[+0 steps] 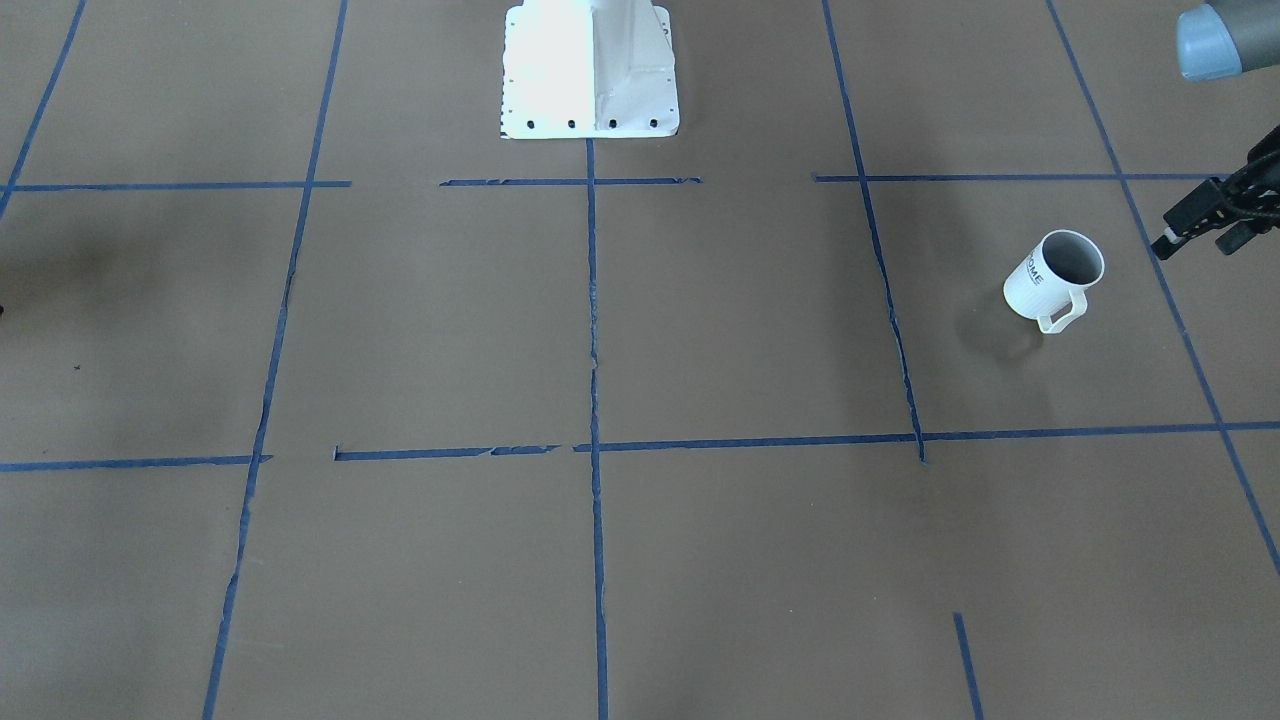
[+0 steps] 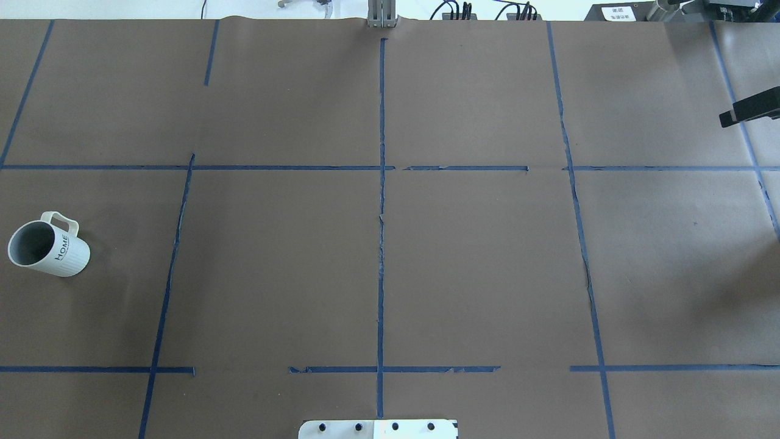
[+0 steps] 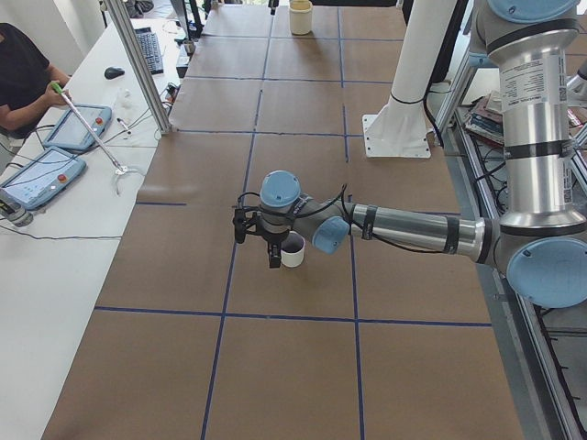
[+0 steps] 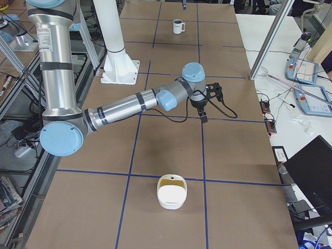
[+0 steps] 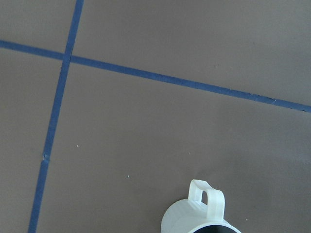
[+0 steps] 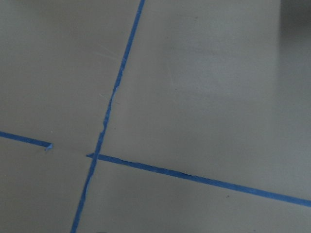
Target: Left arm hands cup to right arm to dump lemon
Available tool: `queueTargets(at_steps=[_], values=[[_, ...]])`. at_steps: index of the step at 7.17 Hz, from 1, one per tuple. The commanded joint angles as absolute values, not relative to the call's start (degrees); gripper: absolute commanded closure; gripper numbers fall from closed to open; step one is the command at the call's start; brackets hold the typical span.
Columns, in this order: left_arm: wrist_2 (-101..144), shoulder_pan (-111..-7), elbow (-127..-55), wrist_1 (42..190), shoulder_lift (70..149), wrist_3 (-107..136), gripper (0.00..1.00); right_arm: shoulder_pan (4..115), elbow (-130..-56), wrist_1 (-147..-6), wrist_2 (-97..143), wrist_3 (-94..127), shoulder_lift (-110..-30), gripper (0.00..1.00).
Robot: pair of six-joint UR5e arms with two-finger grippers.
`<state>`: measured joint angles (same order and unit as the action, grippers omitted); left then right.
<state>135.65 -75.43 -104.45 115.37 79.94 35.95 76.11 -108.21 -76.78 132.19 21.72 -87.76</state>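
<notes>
The cup [image 1: 1055,280], a white mug with "HOME" lettering and a grey inside, stands upright on the brown paper; it also shows as the cup [image 2: 49,247] at the overhead view's left edge. The lemon is not visible in any view. My left gripper [image 1: 1198,238] hovers open just beside the cup, apart from it, and the left wrist view catches the cup's [image 5: 201,216] handle at its bottom edge. My right gripper [image 2: 748,111] is far off at the table's other end, open and holding nothing.
A white container [image 4: 171,193] with a yellowish inside sits at the table's right end. The white robot pedestal [image 1: 590,70] stands mid-table at the robot's side. Blue tape lines grid the brown paper. A person sits at a side table [image 3: 55,174] with tablets.
</notes>
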Motion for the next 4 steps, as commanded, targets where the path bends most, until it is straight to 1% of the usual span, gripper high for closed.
queueTargets(at_steps=[1, 3, 4], values=[[136.58, -79.35, -104.50, 115.31, 77.71, 26.05, 0.00, 82.68, -108.46, -86.80, 134.73, 7.97, -91.73, 0.00], [137.54, -82.69, -103.71, 115.23, 75.95, 19.28, 0.00, 87.08, -110.73, -92.44, 135.61, 6.77, -96.56, 0.00], [138.59, -84.97, -105.28, 114.27, 75.33, 18.99, 0.00, 87.53, -111.09, -91.76, 136.31, 6.85, -100.16, 0.00]])
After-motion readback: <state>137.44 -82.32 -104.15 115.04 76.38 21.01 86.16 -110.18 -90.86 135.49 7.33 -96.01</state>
